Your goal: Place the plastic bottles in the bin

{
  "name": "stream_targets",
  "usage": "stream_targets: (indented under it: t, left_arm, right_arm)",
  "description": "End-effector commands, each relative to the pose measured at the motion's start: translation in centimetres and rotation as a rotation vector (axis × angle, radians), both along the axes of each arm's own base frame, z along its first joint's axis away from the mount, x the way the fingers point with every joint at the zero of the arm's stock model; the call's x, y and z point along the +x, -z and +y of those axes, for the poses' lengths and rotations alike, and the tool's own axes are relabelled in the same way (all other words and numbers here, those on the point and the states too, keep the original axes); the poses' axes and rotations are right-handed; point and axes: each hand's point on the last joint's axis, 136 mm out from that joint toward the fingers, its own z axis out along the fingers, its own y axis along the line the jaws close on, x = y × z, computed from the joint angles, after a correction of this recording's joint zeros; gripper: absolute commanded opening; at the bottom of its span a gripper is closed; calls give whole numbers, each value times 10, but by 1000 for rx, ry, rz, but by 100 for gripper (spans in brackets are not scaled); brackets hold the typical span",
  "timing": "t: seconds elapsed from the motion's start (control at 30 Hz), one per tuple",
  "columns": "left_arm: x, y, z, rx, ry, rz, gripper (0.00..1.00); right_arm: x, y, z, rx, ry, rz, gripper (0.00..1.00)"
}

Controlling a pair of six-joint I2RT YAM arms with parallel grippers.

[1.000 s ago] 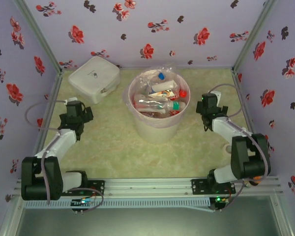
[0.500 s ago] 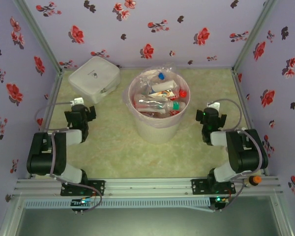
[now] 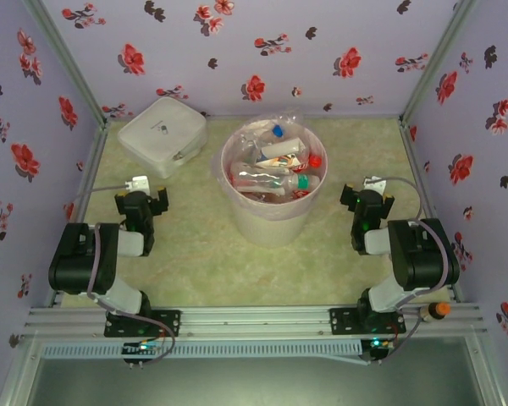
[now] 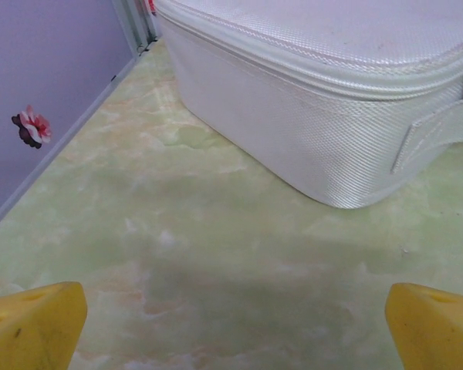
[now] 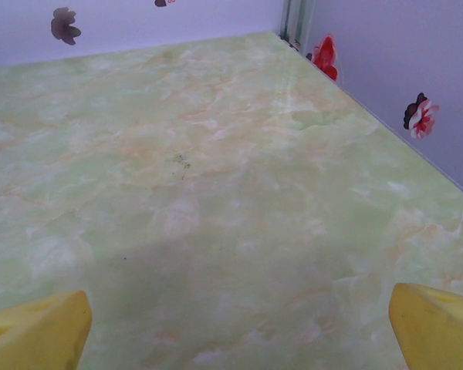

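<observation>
Several plastic bottles (image 3: 275,169) with red, green and blue caps lie heaped inside the bin (image 3: 273,222), a round pale bucket with a pinkish bag liner at the table's middle back. My left gripper (image 3: 140,200) is folded back low at the left, well clear of the bin; in the left wrist view it (image 4: 235,327) is open, yellow fingertips (image 4: 35,324) wide apart over bare table. My right gripper (image 3: 367,203) sits folded at the right of the bin; in the right wrist view it (image 5: 239,327) is open too, with nothing between its fingertips (image 5: 38,327).
A white rounded square case (image 3: 162,134) lies at the back left; its woven side (image 4: 316,100) is close ahead of the left gripper. Flowered purple walls (image 3: 262,51) enclose the green marbled table (image 3: 195,254) on three sides.
Both arms have lowered their grippers a little. The jaws stayed open; the bin and bottles have not moved.
</observation>
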Motion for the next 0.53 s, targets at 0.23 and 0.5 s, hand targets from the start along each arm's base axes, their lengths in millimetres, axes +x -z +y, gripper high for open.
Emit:
stream_targets:
  t: [0.23,0.5]
  left_arm:
    - [9,-15,4,-14,-5,-50,100]
    - [8,-14,4,-14,-4,-49,100]
  right_arm:
    - [6,-10,-6,12,38,-33,99]
    - [5,-11,-7,14,39,-39,99]
